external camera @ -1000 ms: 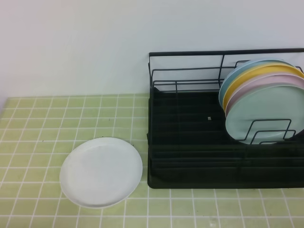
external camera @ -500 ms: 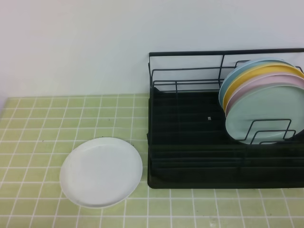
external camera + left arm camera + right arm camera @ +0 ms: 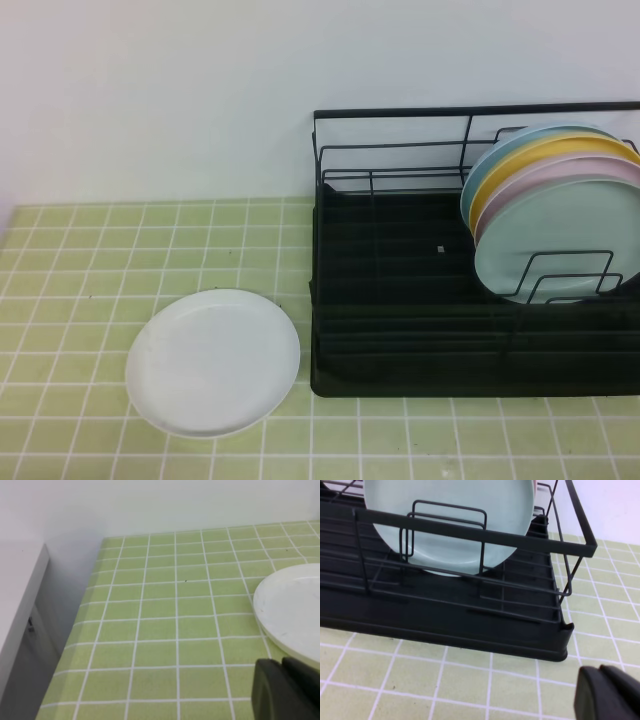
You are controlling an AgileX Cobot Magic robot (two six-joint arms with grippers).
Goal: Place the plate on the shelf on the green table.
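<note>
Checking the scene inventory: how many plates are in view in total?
5. The white plate lies flat on the green table, left of the shelf. Four stand at the shelf's right end: blue, yellow, pink, mint-green. More could hide behind.

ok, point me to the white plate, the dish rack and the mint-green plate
white plate [image 3: 213,362], exterior high view, centre of its flat face.
dish rack [image 3: 400,320], exterior high view, bare ridged tray base.
mint-green plate [image 3: 560,225], exterior high view, upper face above the wire divider.

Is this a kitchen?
Probably a kitchen counter, or a mock-up of one: a black wire dish rack holding coloured plates, a white plate, and a green tiled surface against a plain white wall.
</note>
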